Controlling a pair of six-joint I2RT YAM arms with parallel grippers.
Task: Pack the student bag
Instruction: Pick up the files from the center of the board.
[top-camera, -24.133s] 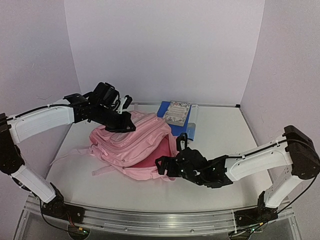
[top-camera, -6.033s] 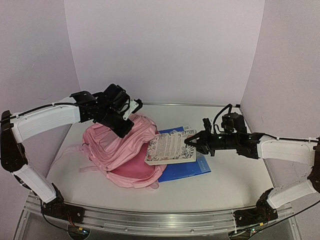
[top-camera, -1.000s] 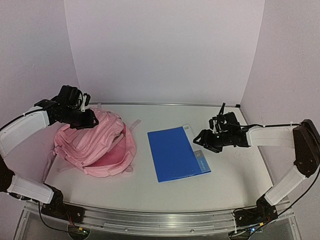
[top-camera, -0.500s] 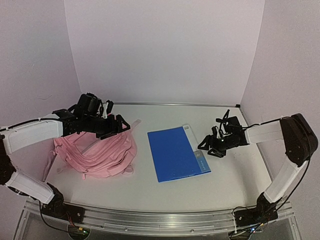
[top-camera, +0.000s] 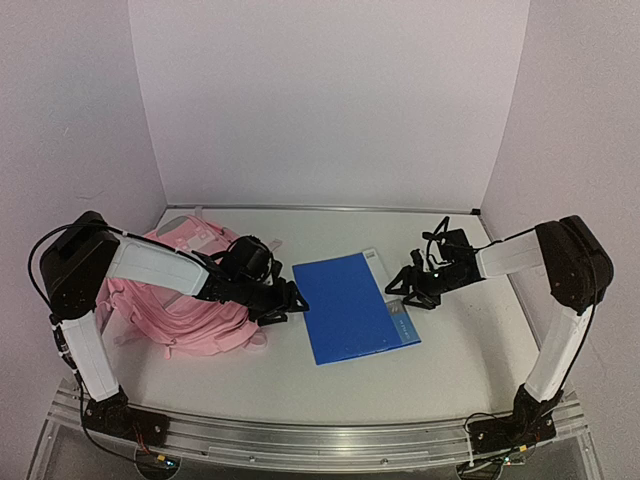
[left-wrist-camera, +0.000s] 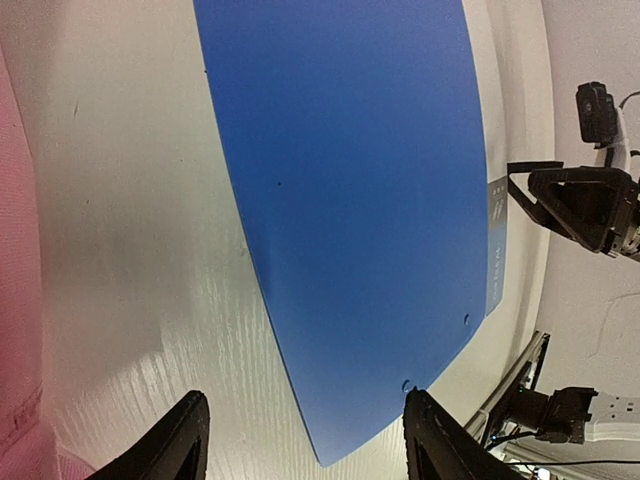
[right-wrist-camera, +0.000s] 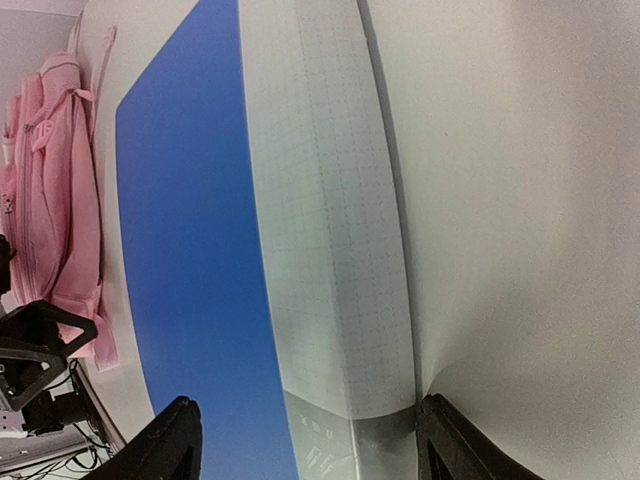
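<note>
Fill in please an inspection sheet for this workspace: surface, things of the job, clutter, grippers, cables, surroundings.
Surface: white table, flat.
Job's things: pink student bag lies at the left, partly hidden by the left arm; its opening cannot be seen. Blue book lies flat beside it, with a strip of table between them.
Clutter: nothing seen.
Grippers: left gripper open at the book's left edge, holding nothing; right gripper open at the book's right edge, holding nothing.
Cables: black wires loop at the right wrist.
Surroundings: plain lilac walls on three sides; metal rail at the near edge.
</note>
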